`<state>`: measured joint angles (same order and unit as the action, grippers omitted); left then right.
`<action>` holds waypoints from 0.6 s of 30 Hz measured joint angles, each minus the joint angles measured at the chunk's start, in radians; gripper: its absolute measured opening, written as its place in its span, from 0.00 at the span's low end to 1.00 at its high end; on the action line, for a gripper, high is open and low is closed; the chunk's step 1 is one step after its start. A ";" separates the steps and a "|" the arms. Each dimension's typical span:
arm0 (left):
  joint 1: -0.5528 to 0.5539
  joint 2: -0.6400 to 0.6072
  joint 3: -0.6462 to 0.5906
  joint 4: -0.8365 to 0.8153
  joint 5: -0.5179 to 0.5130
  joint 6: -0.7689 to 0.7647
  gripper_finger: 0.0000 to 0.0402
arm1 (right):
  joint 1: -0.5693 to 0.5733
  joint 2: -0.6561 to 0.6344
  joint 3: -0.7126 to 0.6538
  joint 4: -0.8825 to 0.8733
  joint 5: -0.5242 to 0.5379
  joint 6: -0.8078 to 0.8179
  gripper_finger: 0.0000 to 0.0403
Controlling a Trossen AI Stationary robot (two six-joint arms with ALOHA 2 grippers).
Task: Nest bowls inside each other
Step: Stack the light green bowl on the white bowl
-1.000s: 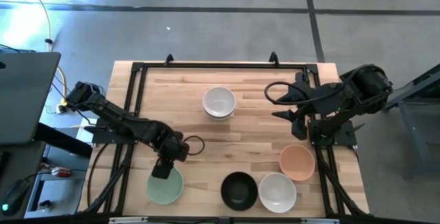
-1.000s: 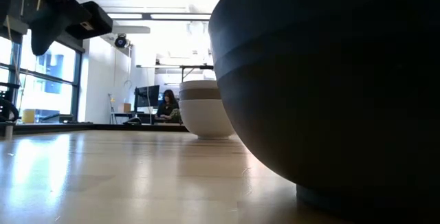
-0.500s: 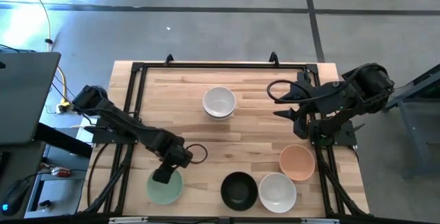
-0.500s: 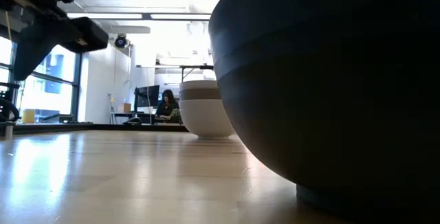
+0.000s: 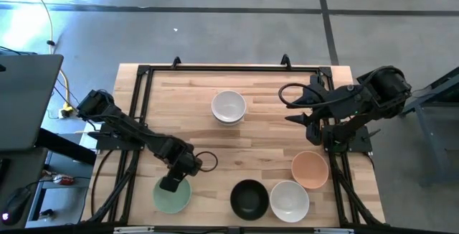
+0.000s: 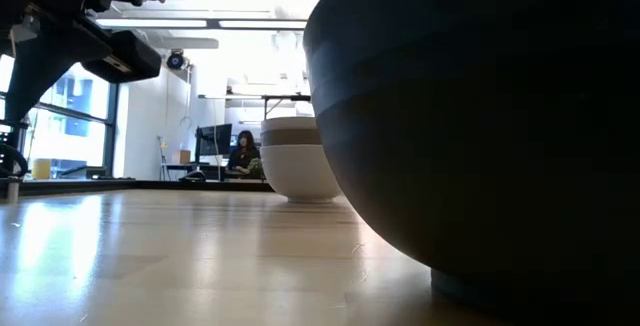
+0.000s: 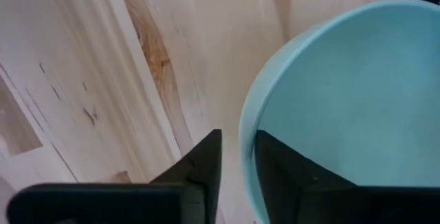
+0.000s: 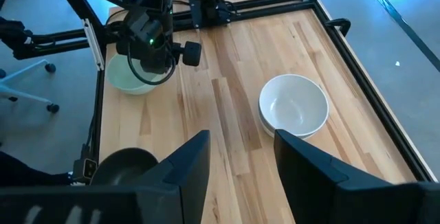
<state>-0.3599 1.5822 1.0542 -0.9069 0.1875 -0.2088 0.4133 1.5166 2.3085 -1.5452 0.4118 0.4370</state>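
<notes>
- Between the left gripper's (image 7: 237,165) narrowly parted fingers sits the mint bowl's (image 5: 172,195) rim.
- Well beyond it, a white stack (image 5: 229,108) looks nested; black (image 5: 249,199), white (image 5: 290,200) and peach (image 5: 310,170) bowls remain single.
- Right gripper (image 8: 237,152) waits spread, empty.

left hand (image 7: 237,165) low – fingers apart

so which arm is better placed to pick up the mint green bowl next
Left. The left gripper straddles the mint green bowl's rim, one finger outside, one inside. The right gripper hangs open at the far right, well away.
</notes>
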 joint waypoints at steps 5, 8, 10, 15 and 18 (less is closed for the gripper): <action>0.000 0.000 0.000 0.023 0.010 0.003 0.15 | 0.000 0.000 0.000 0.000 0.000 0.005 0.38; 0.000 0.000 0.000 0.023 0.010 0.003 0.16 | 0.000 0.000 0.000 0.000 0.000 0.010 0.38; 0.000 0.008 0.000 0.023 0.011 0.003 0.18 | 0.000 0.000 0.000 0.000 0.000 0.012 0.38; 0.000 0.040 0.000 0.022 0.022 0.003 0.21 | 0.001 0.000 0.000 0.000 0.000 0.019 0.38; 0.000 0.061 0.000 0.024 0.022 0.003 0.22 | 0.008 0.000 0.000 0.000 0.002 0.034 0.38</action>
<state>-0.3599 1.6435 1.0538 -0.8825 0.2092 -0.2054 0.4217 1.5166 2.3085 -1.5452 0.4134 0.4710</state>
